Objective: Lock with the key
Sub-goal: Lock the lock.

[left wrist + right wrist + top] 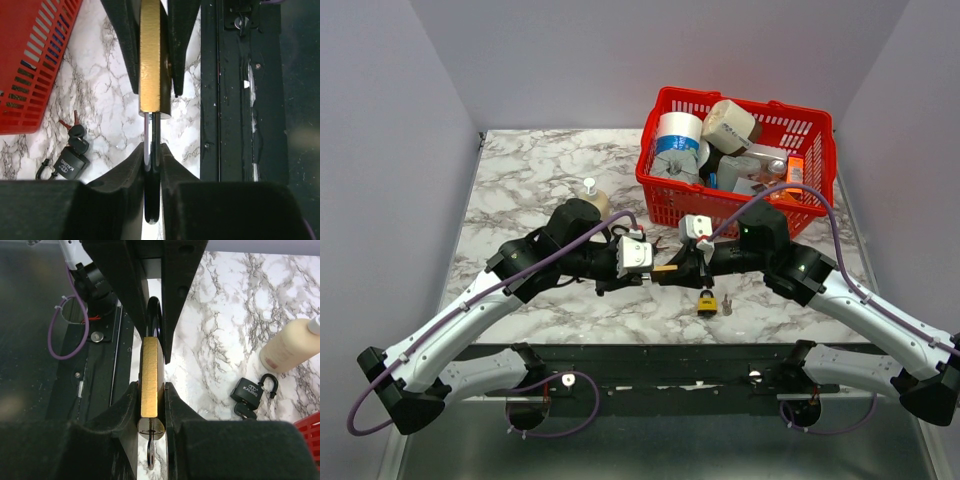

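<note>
Brass padlock (666,268) is up off the marble table (520,190), held between my two grippers over the table's near edge, roughly centre. My right gripper (151,402) is clamped on the brass body, one finger on each flat face, with the narrow edge facing the wrist camera. The key (151,447) sits in the keyhole on the end face nearest my right wrist and sticks out between my fingers. My left gripper (151,162) comes in from the opposite end and is pinched on the shackle (149,140); both fingertips (132,167) look to be in contact with it. Can't tell from either wrist view whether the shackle is seated in the body or popped out. A second lock, a black padlock (248,390), lies flat on the marble close by, with its own keys (76,132) touching it. The red basket (720,205), full of odds and ends, is at the back right. A cream bottle (592,198) stands upright behind my left arm.
</note>
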Available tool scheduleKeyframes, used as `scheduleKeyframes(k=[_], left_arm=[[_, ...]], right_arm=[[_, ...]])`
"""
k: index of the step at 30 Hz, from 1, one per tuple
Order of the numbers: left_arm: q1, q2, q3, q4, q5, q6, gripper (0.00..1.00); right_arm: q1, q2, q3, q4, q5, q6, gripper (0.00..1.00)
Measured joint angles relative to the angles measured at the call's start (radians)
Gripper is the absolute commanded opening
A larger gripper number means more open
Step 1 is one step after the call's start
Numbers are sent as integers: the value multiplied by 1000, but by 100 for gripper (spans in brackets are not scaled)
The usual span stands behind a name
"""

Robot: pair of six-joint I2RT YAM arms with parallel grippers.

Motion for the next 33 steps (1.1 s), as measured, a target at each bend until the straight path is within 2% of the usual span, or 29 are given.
scheduleKeyframes(k=[1, 2, 3, 6, 12, 23, 25, 29, 32, 33], left_arm=[[-3, 0, 1, -2, 0, -3, 0], [-5, 0, 2, -5, 0, -3, 0], [-6, 0, 2, -7, 0, -5, 0], [-6, -7, 1, -6, 0, -7, 0], [-6, -63, -24, -34, 1, -3, 0], [-6, -35, -16, -50, 2, -7, 0], [-6, -30, -13, -50, 2, -13, 0], [-6, -20, 1, -46, 2, -26, 0], [-6, -19, 1, -43, 7, -36, 0], [-6, -18, 1, -44, 11, -41, 0]], right_arm=[[0, 0, 0, 0, 0, 0, 1], [-1, 0, 0, 0, 1, 0, 8], [0, 0, 0, -2, 0, 5, 22], [0, 1, 0, -1, 0, 14, 42], [0, -21, 1, -10, 0, 10, 55], [0, -40, 6, -78, -35, -54, 55], [0, -29, 8, -87, -43, -64, 52], [0, -5, 11, -106, -43, -81, 41], [0, 8, 17, -111, -37, -90, 26], [-1, 11, 20, -112, -35, -91, 15]])
